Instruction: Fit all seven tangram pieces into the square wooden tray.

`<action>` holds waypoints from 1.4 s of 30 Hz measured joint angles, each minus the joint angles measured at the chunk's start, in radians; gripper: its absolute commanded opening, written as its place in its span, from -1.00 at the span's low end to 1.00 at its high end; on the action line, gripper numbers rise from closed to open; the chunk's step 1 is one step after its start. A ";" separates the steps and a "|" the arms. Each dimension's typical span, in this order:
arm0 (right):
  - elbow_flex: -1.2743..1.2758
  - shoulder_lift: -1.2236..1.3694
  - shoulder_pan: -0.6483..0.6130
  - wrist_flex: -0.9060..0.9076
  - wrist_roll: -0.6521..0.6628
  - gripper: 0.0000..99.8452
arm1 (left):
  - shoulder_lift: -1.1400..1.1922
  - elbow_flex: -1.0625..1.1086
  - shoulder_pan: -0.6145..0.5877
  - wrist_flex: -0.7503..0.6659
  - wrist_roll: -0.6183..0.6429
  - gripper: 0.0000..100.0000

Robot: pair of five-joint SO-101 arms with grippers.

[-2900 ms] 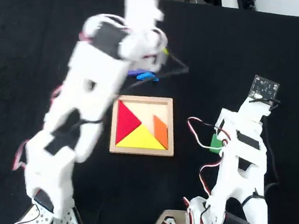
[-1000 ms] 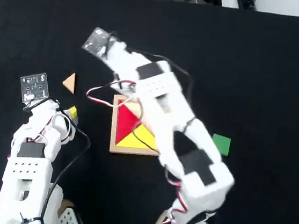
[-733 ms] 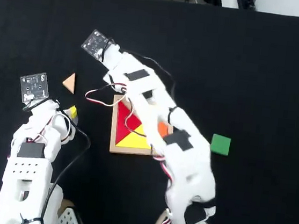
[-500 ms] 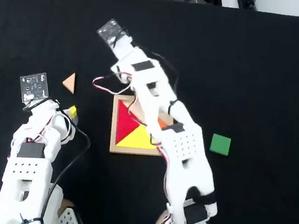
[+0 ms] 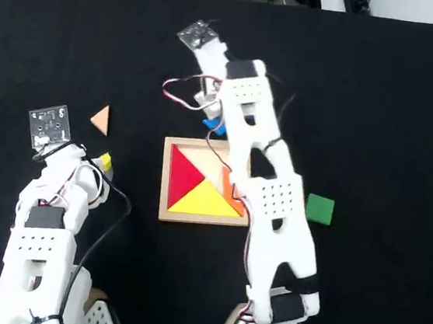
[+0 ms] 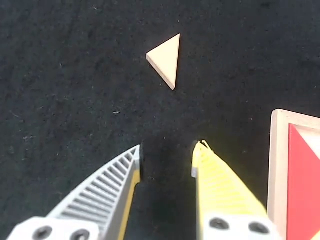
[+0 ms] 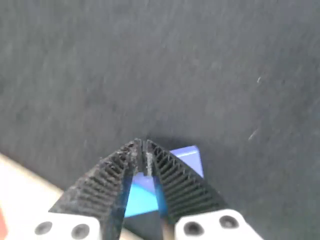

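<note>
Behind tray (image 5: 194,218), right gripper (image 7: 141,145) swung over blue piece (image 7: 190,159), closed

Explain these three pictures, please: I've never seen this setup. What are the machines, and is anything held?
Two small white robot arms sit side by side at a black table. One picture looks down from above; the other two come from a camera on each arm's wrist. The wooden tray holds a red triangle, a yellow triangle and an orange piece. Outside it: a tan triangle, a green square and a blue piece. The left gripper is open and empty. The right gripper is closed just over the blue piece; whether it pinches it is unclear.
</note>
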 measured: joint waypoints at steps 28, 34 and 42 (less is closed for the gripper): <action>-0.543 0.275 0.184 0.138 0.212 -0.98 | 0.000 0.000 0.000 0.000 0.000 -0.65; -0.549 0.313 0.187 0.227 0.249 -0.98 | 0.000 0.000 0.000 0.000 0.000 -0.65; -0.549 0.315 0.304 0.338 0.397 -0.98 | 0.000 0.029 0.000 -0.054 0.000 -0.65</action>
